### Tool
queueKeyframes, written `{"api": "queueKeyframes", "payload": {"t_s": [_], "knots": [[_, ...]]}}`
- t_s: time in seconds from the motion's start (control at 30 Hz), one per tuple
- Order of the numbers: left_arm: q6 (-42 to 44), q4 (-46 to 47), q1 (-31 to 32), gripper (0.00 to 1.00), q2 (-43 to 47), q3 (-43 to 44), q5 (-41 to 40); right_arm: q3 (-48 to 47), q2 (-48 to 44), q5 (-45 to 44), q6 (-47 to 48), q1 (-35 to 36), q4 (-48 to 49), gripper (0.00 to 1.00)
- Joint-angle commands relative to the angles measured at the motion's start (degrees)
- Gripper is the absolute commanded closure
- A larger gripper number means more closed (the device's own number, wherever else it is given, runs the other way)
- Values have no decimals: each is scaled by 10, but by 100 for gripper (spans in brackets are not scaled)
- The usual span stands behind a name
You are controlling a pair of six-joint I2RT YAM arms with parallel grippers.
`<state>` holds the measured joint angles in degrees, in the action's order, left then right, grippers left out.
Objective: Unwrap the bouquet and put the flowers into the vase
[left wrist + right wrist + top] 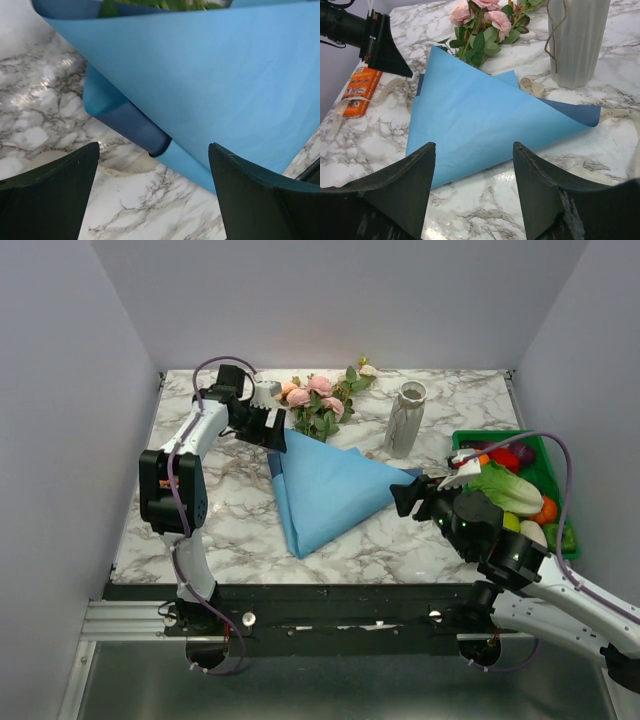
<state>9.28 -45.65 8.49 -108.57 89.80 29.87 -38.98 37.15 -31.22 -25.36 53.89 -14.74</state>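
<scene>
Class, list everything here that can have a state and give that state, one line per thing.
Off-white ribbed ceramic vase, upright, no flowers in it.
Blue paper cone wrap, lying on the marble table, folded over the stems.
Pink and peach artificial roses, lying down, not in the vase.
Beige ribbon, untied, loose on the table.
Green plastic crate, holding toy produce.
Left gripper, open, empty.
Right gripper, open, empty.
</scene>
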Motion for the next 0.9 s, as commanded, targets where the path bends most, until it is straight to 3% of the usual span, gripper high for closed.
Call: {"api": "queueKeyframes", "payload": {"t_s": [0.0, 0.23, 0.67, 0.7, 0.87], "knots": [[-34, 65, -41, 1, -66, 61, 87, -15, 5, 12, 6, -3, 2, 29], [-69, 60, -52, 1, -173, 167, 167, -13, 14, 14, 5, -2, 8, 29], [-138, 124, -52, 1, -220, 165, 256, -17, 34, 22, 8, -2, 23, 33], [-145, 132, -51, 13, -220, 161, 277, -18, 34, 21, 8, -2, 23, 33], [-130, 136, -46, 40, -199, 135, 302, -24, 35, 20, 9, -2, 23, 33]]}}
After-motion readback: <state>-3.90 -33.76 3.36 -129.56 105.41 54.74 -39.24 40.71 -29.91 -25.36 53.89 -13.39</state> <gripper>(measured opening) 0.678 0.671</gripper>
